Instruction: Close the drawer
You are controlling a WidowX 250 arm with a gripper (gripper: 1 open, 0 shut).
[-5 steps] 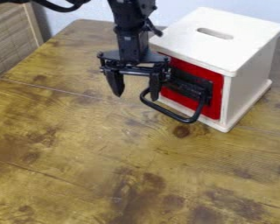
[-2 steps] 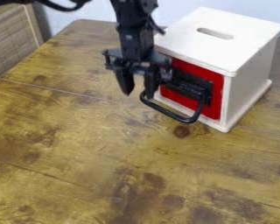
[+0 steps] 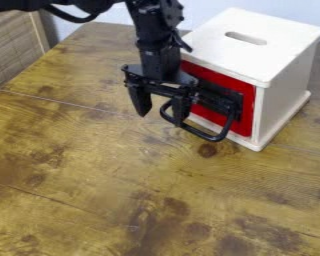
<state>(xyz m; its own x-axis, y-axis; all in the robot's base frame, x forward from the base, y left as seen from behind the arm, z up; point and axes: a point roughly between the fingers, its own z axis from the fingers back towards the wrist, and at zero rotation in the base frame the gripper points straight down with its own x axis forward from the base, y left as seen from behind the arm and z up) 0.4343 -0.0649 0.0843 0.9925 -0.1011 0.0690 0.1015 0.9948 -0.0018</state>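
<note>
Open tabletop — black handle beside claw

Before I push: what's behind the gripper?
Behind the gripper, part of the drawer's red front and black loop handle show; whatever the fingers cover can't be seen.

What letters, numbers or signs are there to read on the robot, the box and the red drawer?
White box: no words or numbers that I can see, just a slot on top.
Red drawer front: no writing shows on the parts in view.
Robot arm: too small and dark to tell if anything is written there.
</note>
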